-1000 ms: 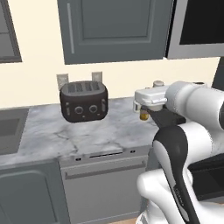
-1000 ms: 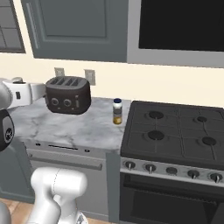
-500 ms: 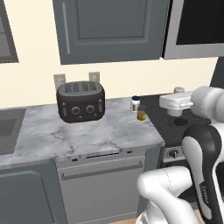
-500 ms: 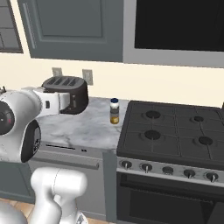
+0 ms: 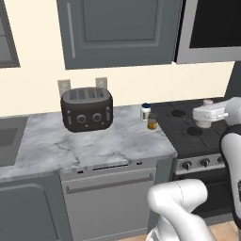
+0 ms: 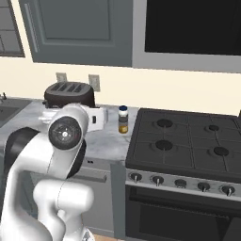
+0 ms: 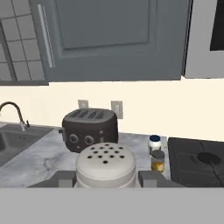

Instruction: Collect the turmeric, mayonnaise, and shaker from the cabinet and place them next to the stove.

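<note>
While the gripper (image 7: 105,178) is closing its two fingers on the shaker (image 7: 105,166), that shaker is sitting upright between them, its perforated cap facing the hand camera, so the third item is already in hand. In the left base view the shaker's small rounded cap (image 5: 207,102) is showing at the top of the gripper (image 5: 207,115), and the hand is hanging in front of the counter, left of the stove (image 5: 188,124).

Working outward from the hand, the relation that matters is the line to the drop spot. The mayonnaise (image 7: 154,142) and the turmeric (image 7: 157,160) are standing ahead of the gripper and to its right in the hand view, close together, the turmeric in front — both on the counter (image 7: 39,162) just beside the stove edge (image 7: 192,159). Seen from the left base camera, the pair is lying to the left of the hand and farther back, mayonnaise (image 5: 146,112) behind turmeric (image 5: 152,122). From the right base camera they are standing stacked in line, mayonnaise (image 6: 123,112) over turmeric (image 6: 123,126), next to the stove (image 6: 188,141).

The shaker's long axis is running vertical, which suits a straight set-down. Judging from this, the remaining move is to carry it across to bare counter beside the two jars; the risk is nudging either jar on approach.

The toaster (image 7: 89,129) is standing farther left, well apart from the jars. The cabinet (image 7: 109,39) is hanging closed above.
</note>
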Motion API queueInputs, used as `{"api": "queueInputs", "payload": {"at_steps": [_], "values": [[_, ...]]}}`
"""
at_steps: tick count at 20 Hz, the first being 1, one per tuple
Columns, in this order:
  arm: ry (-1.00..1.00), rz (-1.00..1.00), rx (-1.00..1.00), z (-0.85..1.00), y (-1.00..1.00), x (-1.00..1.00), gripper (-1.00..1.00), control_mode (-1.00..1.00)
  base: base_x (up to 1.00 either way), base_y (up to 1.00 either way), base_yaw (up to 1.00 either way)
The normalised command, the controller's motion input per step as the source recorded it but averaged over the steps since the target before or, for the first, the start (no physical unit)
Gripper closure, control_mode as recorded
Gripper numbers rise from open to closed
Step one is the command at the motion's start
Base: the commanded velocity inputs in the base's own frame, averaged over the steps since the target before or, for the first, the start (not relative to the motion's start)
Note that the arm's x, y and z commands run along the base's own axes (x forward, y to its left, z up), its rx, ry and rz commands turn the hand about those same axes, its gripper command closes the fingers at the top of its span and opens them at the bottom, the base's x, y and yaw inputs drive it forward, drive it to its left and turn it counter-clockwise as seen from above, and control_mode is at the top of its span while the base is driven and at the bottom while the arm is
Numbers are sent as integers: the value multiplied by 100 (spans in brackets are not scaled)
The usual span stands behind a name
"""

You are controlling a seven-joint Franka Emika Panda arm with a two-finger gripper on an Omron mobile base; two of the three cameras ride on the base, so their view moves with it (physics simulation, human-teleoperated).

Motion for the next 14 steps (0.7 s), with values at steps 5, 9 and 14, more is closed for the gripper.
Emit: {"api": "queueInputs", "payload": {"at_steps": [5,9,14], "values": [[0,12,0,-63,-24,50,100,-100,0,0,0],[0,13,0,-62,-15,57,100,-100,0,0,0],[0,15,0,-59,-15,78,100,-100,0,0,0]]}}
